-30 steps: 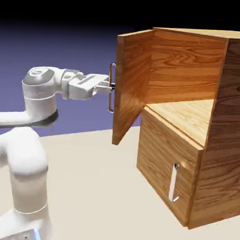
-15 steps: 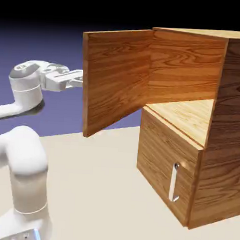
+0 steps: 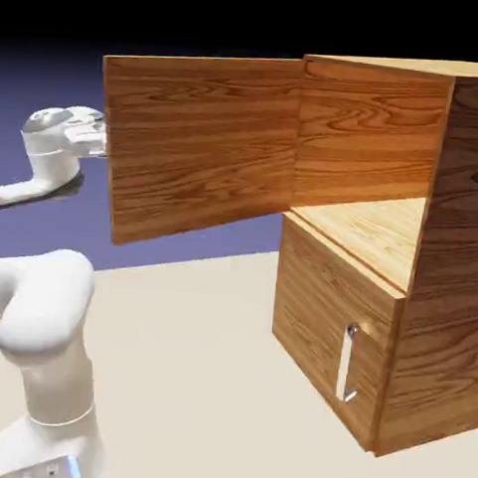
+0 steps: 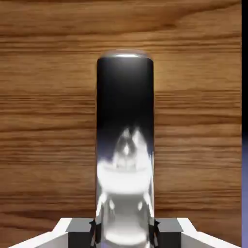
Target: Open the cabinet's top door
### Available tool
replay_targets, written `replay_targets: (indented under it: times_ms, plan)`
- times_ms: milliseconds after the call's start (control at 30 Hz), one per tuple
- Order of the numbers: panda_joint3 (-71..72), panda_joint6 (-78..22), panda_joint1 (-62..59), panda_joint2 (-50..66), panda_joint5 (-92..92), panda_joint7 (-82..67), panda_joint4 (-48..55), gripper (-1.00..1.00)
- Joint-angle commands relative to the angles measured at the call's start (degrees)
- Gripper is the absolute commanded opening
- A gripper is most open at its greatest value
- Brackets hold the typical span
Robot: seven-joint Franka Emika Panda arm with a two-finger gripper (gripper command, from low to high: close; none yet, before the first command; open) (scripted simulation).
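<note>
Top door [image 3: 199, 146]: stood wide open in the upper left and upper middle of the exterior view, inner face showing, joined along its right edge to the cabinet [image 3: 466, 247] at the frame's right. Lower door [image 3: 313, 312]: lay closed in the lower right, beneath the lit interior floor [image 3: 373, 226], and bore a short upright silver handle [image 3: 345, 364]. Robot arm [image 3: 54, 321]: rose from the lower left, over the pale table [image 3: 195, 370], and ran out of frame at the left edge; reappeared at upper left and met the door's outer edge, with the fingers hidden behind the panel. Gripper [image 4: 125, 235]: closed in, at the bottom of the hand view, on both sides of the long bar handle [image 4: 125, 106], and held it. Ran upright through the middle, glossy, dark above and bright below, before horizontal wood grain.
</note>
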Motion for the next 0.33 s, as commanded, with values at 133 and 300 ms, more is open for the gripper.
replay_targets:
  times_ms: [133,300]
  plan:
    - [2.81,-8.14,-8.32,0.25,1.35,-1.43,10.38,-1.00]
    - [4.48,-14.18,-14.75,0.21,1.91,-2.78,18.47,1.00]
